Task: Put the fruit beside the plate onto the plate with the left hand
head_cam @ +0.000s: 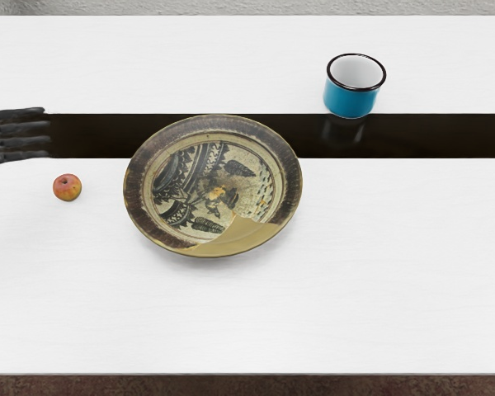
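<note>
We see a wide white table (363,280) filling nearly the whole head view, crossed from side to side by a glossy dark band (429,136) that runs a little above the middle. Next in size is the plate (134,188), a round earthenware dish with a brown, worn rim and a pale centre painted with dark figures. It sits near the middle of the table, its upper edge overlapping the dark band and the rest lying on the white surface below it. A smooth tan patch marks its lower right part. Up and to the right, well apart from the plate, we find a blue enamel mug (354,87) standing upright, white inside with a dark lip, at the lower edge of the far white strip, and its faint reflection shows in the band just beneath it. At the left edge we can make out the left hand (18,134), dark in colour, with only the fingers and a little of the palm in view. The fingers lie stretched out straight, side by side, pointing right over the dark band, and they hold nothing. Smallest is the fruit (67,187), a little red and yellow ball like an apple, resting on the white surface to the left of the plate. It is near the rim but clear of it, just below the hand and not touching it.
</note>
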### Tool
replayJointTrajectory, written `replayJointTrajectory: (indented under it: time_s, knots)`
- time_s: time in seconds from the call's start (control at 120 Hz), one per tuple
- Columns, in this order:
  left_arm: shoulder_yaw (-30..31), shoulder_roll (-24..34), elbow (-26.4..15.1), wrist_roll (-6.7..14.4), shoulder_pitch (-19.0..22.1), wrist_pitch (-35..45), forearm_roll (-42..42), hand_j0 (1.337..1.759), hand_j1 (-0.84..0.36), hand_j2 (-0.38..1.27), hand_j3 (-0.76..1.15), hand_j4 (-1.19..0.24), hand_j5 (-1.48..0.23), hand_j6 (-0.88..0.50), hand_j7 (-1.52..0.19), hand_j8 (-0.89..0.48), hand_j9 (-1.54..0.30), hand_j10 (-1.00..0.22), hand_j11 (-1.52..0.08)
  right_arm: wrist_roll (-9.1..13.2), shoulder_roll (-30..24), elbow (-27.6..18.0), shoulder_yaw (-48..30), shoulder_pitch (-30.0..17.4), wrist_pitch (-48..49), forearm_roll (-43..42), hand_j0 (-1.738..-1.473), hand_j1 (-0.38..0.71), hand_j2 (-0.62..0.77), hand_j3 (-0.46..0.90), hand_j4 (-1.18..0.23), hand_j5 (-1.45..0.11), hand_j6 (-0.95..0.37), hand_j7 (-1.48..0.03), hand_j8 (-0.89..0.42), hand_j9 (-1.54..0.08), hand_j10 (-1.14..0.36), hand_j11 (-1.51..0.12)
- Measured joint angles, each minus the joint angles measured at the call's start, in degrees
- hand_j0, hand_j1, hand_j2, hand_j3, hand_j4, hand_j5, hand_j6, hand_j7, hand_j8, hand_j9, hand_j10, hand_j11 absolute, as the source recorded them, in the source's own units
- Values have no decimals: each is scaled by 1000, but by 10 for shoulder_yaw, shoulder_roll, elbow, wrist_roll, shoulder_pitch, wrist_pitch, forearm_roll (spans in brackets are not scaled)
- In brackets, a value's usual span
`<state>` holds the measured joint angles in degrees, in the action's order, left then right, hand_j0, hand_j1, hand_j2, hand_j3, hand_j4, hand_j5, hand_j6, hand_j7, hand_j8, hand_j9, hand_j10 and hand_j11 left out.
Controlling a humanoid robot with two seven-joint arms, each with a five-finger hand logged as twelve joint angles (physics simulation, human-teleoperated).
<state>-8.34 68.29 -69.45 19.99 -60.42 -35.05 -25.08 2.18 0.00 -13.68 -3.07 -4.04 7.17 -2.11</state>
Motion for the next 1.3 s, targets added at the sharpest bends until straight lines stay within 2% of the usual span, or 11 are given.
replayJointTrajectory:
  time_s: [0.25, 0.342, 0.433, 0.475, 0.542, 0.617, 0.717, 0.817, 0.925, 0.992, 1.3]
  knots:
    - [-1, -11, 2, 2, -5, 0, 12, 1658, 348, -1, 0, 5, 1, 6, 1, 6, 0, 4, 0, 0, 0, 0, -1, -1, 0, 0, -1658, -331, -3, 0, -15, -20, -15, -20, -15, -20, -15, -20]
    - [-2, -38, 0, 6, -58, 0, 107, 1658, 348, -1, 0, 5, 1, 6, 1, 5, 0, 4, 0, 0, 0, 0, -1, -1, 0, 0, -1658, -331, -3, 0, -15, -20, -15, -20, -15, -20, -15, -20]
    - [-3, -36, -5, 77, -93, 0, 182, 1658, 348, -1, 0, 3, 0, 4, 0, 3, 0, 2, 0, 0, 0, 0, -1, 0, 0, 0, -1658, -331, -3, 0, -15, -20, -15, -20, -15, -20, -15, -20]
    - [-3, -36, -11, 101, -105, 0, 209, 1658, 348, -1, 0, 2, 0, 3, 0, 2, 0, 2, 0, 0, 0, 0, -1, 0, 0, 0, -1658, -331, -3, 0, -15, -20, -15, -20, -15, -20, -15, -20]
    - [-4, -34, -36, 124, -132, 0, 234, 1658, 348, -1, 0, 1, -1, 1, -1, 1, -1, 0, -1, 0, 0, 0, -1, 0, 0, 0, -1658, -331, -3, 0, -15, -20, -15, -20, -15, -20, -15, -20]
    - [-4, -34, -71, 138, -167, 0, 248, 1658, 348, -1, 0, -1, -1, 0, -1, -1, -1, -1, -1, 0, 0, 0, -1, 0, 0, 0, -1658, -331, -3, 0, -15, -20, -15, -20, -15, -20, -15, -20]
    - [-8, -41, -109, 145, -190, 6, 261, 1658, 345, -1, 0, -4, -5, -5, -5, -5, -4, -4, -4, 0, 0, 0, -1, 0, 0, 0, -1658, -331, -3, 0, -15, -20, -15, -20, -15, -20, -15, -20]
    - [-10, -53, -139, 148, -201, 69, 306, 1658, 342, 0, 0, -7, -7, -7, -7, -7, -7, -7, -7, 0, 0, 1, -1, 0, 0, 0, -1658, -331, -3, 0, -15, -19, -15, -20, -15, -20, -15, -20]
    - [-8, -122, -151, 149, -196, 169, 409, 1658, 342, 0, 0, -9, -8, -9, -8, -9, -8, -8, -8, 0, 0, 1, -1, 0, 0, 0, -1658, -331, -3, 0, -15, -19, -15, -20, -15, -20, -15, -20]
    - [-4, -132, -155, 150, -190, 219, 474, 1658, 339, 1, 0, -12, -11, -12, -11, -12, -11, -11, -11, 0, 0, 1, -1, 0, 0, 0, -1658, -331, -3, 0, -15, -20, -15, -20, -15, -20, -15, -20]
    - [124, -211, -151, 150, -190, 354, 710, 1658, 329, 5, 0, -23, -24, -24, -24, -24, -24, -22, -23, 0, 0, 1, -1, 0, 0, 0, -1658, -331, -3, 0, -15, -20, -15, -20, -15, -20, -15, -20]
